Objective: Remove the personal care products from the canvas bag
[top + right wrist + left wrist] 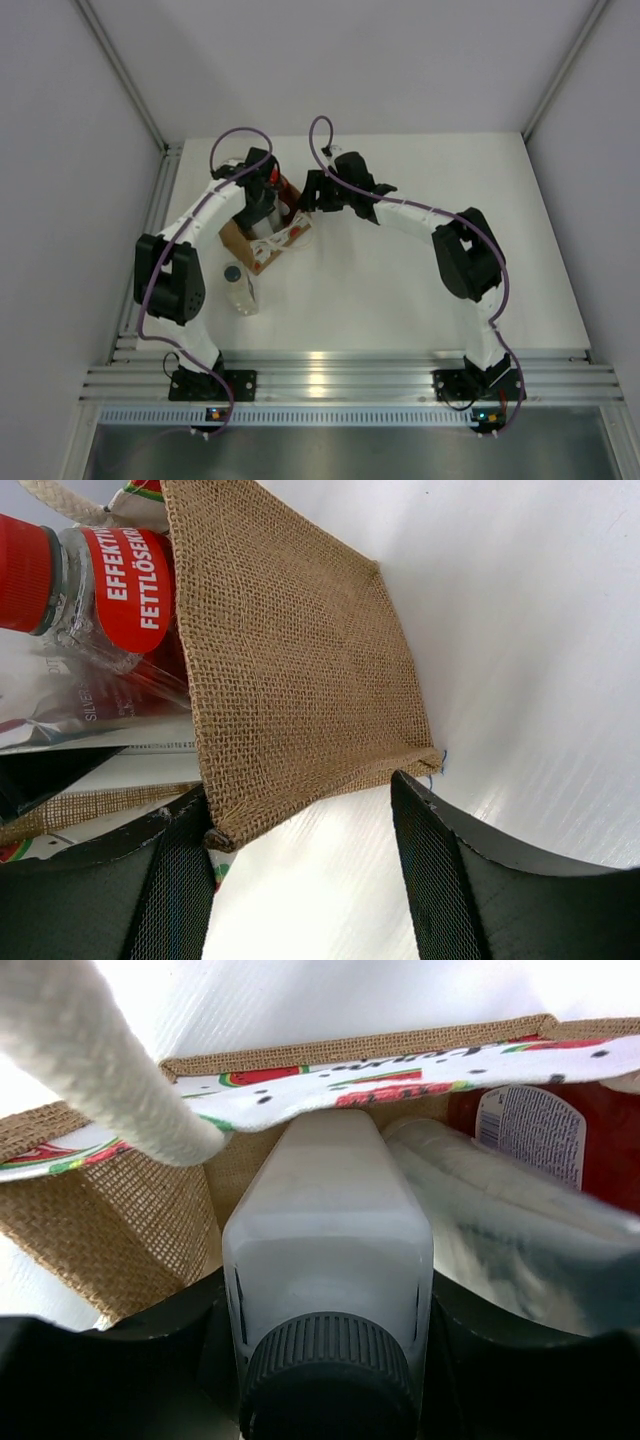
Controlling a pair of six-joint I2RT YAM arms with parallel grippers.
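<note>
Bag point(300, 680) interior mostly hidden | left fingers point(110, 1380) clamp white bottle point(325, 1250), tips cut off | right fingers point(480, 880) spread wide, empty

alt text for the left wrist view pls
A white bottle with a dark ribbed cap sits gripped between the left gripper's dark fingers, inside the canvas bag. A silvery pouch and a red bottle lie to its right; a white rope handle crosses the upper left.
</note>
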